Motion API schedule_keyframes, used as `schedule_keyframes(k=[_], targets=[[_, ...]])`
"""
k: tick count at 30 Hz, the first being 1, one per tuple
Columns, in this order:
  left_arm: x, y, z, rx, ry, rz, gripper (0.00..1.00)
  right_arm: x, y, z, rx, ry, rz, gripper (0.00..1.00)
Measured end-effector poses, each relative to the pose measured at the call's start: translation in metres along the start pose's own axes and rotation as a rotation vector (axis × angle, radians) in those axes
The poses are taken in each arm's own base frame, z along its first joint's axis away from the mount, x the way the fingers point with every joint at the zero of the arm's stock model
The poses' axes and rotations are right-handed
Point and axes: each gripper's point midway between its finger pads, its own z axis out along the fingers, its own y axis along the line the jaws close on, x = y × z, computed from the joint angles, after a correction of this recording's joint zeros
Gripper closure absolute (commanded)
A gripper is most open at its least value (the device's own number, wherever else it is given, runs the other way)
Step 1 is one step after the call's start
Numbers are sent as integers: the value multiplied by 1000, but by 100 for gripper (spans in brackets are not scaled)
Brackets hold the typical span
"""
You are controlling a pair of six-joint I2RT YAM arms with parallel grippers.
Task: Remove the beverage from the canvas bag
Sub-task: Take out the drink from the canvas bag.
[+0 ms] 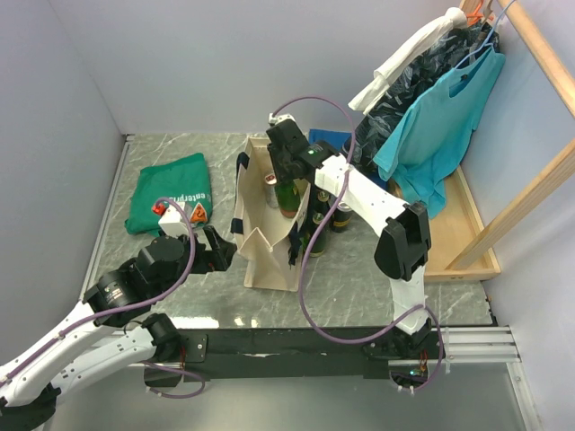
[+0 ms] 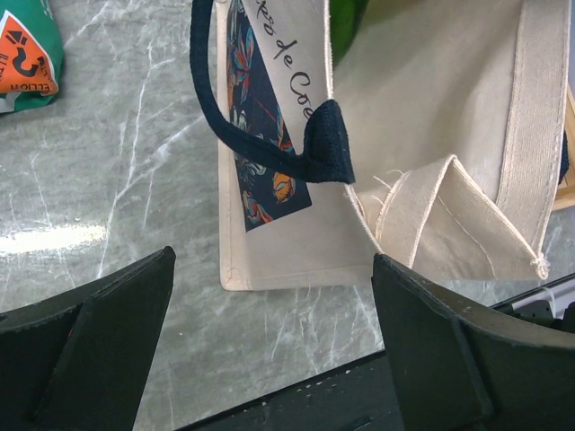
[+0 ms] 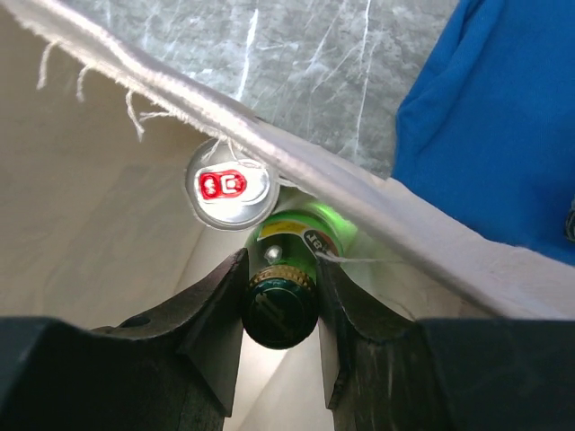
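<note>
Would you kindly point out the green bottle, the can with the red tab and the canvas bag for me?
green bottle (image 3: 280, 314), right wrist view, on its top.
can (image 3: 229, 193), right wrist view, on its silver lid.
canvas bag (image 1: 267, 260), top external view, on its near end wall.

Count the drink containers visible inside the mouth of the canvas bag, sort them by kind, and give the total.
Cans: 1, the silver can with a red tab
Glass bottles: 1, the green bottle, its neck clamped by the right gripper
Total: 2
</note>
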Motion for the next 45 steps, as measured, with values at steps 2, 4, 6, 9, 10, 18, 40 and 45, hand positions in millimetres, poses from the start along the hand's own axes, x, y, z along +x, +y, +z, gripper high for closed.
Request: schedule_keyframes(k=[2, 4, 6, 9, 10, 18, 40, 45], targets=[[0, 0, 0, 0, -1, 0, 4, -1, 2, -4, -5, -5, -1, 100], [0, 0, -1, 2, -2, -2, 4, -2, 3, -5, -7, -7, -3, 100], [-1, 0, -2, 3, -5, -3, 4, -1, 3, -5, -8, -6, -6, 100], [-2, 0, -3, 5, -8, -5, 4, -1, 3, -5, -8, -6, -7, 100], [-2, 0, -3, 6, -8, -5, 4, -1, 3, -5, -8, -6, -7, 100], [-1, 0, -3, 5, -7, -5, 4, 0, 5, -5, -18, 1, -12, 100], [-1, 0, -2, 4, -6, -5, 3, 20, 22, 9, -94, 87, -15, 100], [-1, 0, -2, 4, -5, -5, 4, 21, 25, 9, -104, 95, -9, 100]])
